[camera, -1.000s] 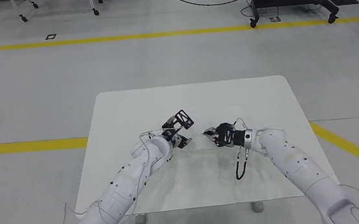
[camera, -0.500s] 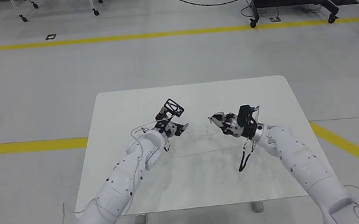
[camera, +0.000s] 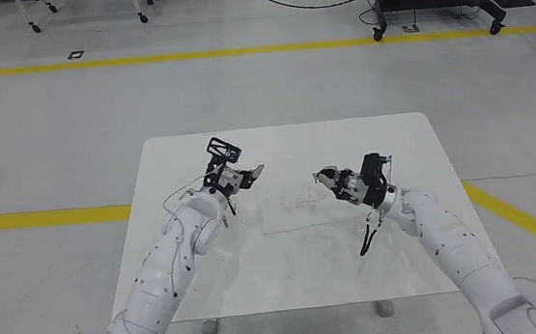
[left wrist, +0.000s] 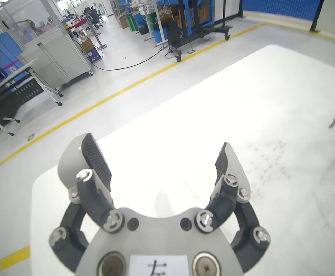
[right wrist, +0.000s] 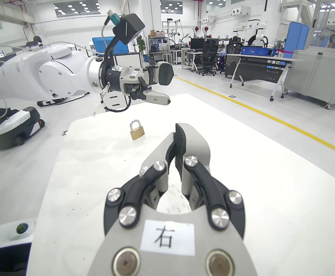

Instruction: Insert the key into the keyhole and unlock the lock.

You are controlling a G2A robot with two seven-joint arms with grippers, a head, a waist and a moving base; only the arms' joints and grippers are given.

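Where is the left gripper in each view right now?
Top view: left gripper, open, over the table's left-centre.
Left wrist view: left gripper in the foreground, above the table.
Right wrist view: left gripper hangs beyond the padlock.
Shared landmark: the white table.

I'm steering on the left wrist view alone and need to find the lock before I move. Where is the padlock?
Observer: The padlock is on the table, close by the left gripper, which is raised off the table.
Operator: Is it locked?
Observer: Its shackle looks shut, both legs in the brass body.
Operator: And the other arm?
Observer: The right gripper is shut and points toward the padlock; whether it holds the key I cannot tell.
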